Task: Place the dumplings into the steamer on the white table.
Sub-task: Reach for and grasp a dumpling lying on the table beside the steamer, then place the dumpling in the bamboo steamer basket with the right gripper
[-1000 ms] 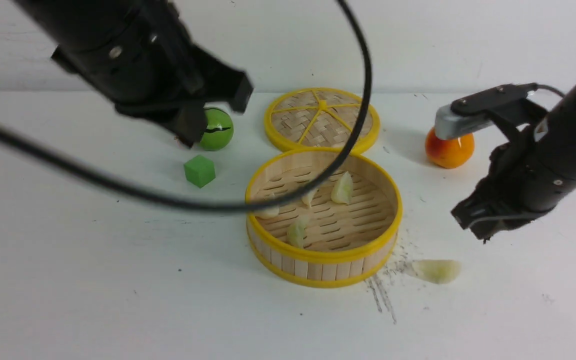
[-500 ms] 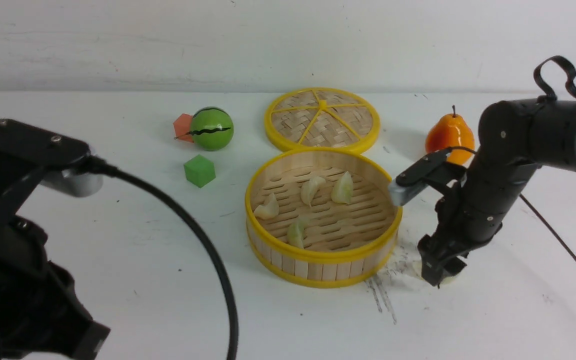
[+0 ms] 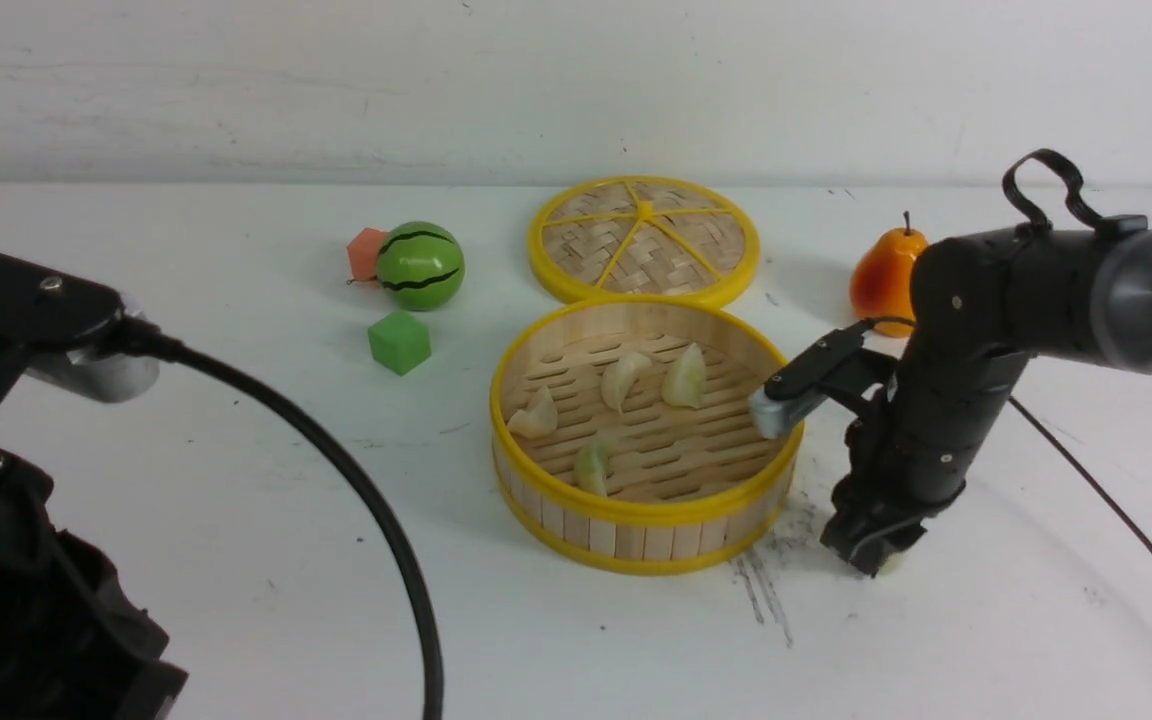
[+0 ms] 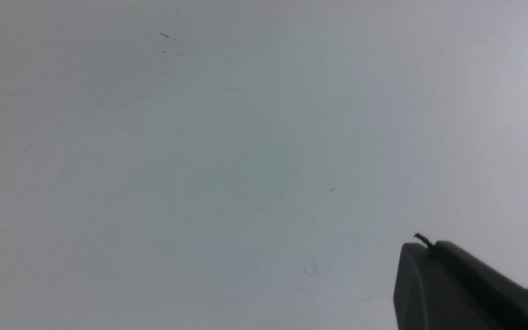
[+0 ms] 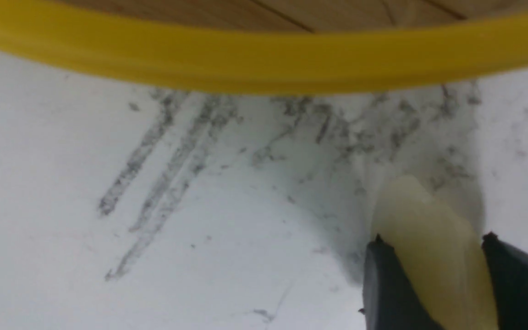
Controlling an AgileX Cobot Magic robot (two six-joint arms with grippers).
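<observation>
The steamer (image 3: 636, 512) stands mid-table with several pale dumplings (image 3: 624, 378) on its slatted floor. One more dumpling (image 5: 420, 211) lies on the white table (image 3: 236, 500) just right of the steamer's yellow rim (image 5: 264, 59). My right gripper (image 3: 871, 560) points down on it, and its two fingers (image 5: 433, 238) press the dumpling's sides. In the front view the gripper hides that dumpling almost wholly. My left gripper (image 4: 422, 245) hangs shut and empty over bare table, and its arm fills the front view's near left corner.
Behind the steamer lies its woven lid (image 3: 644, 238). A green striped ball (image 3: 420, 260), an orange cube (image 3: 366, 252) and a green cube (image 3: 399, 341) sit at the back left, an orange pear (image 3: 886, 278) at the back right. Dark scratch marks (image 3: 761, 590) lie by the steamer.
My right arm came down onto the loose dumpling; its jaws opened, then closed round it. My left arm swung from above the back left to the near left corner.
</observation>
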